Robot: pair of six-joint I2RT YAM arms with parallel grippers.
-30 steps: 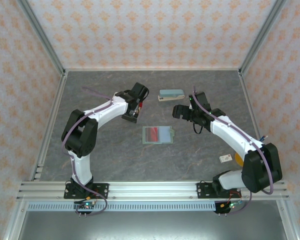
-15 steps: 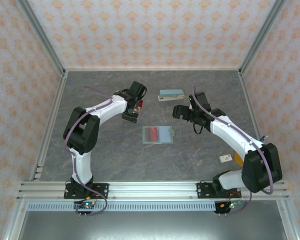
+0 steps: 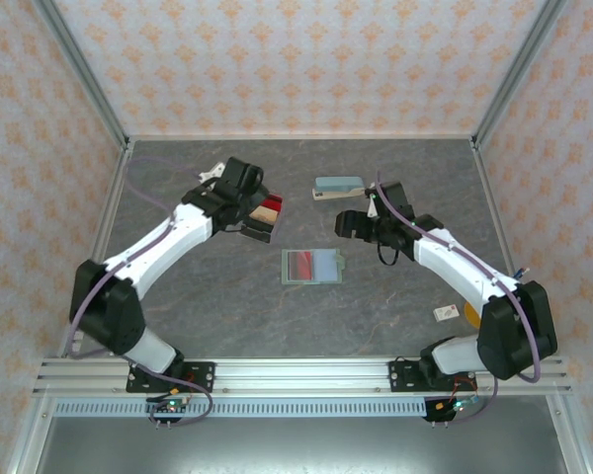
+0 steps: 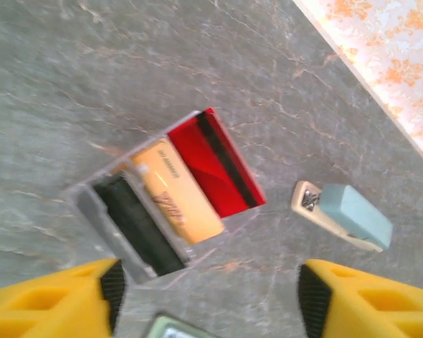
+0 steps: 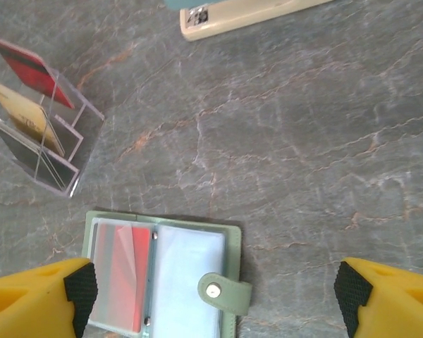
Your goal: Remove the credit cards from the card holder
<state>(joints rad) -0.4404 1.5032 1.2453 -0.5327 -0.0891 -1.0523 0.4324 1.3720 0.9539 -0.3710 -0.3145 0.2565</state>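
The sage-green card holder (image 3: 312, 267) lies open in the middle of the table, snap tab to the right. A red credit card (image 5: 123, 271) sits in the clear sleeve of its left panel (image 5: 162, 278). A clear rack (image 4: 120, 211) holds a dark card (image 4: 134, 222), a tan card (image 4: 175, 190) and a red card (image 4: 215, 162). My left gripper (image 4: 211, 296) hovers open just short of that rack (image 3: 269, 209), nothing between its fingers. My right gripper (image 5: 215, 292) is open above the holder's far edge, right of it (image 3: 351, 222) in the top view.
A teal stapler with a pale base (image 3: 338, 187) lies behind the holder, also in the left wrist view (image 4: 345, 217). Two small items (image 3: 455, 313) rest near the right arm's base. Patterned walls enclose the grey marbled table (image 3: 208, 296).
My left gripper has opened and risen higher, its arm swinging low and left. My right gripper has shifted slightly left and narrowed a little.
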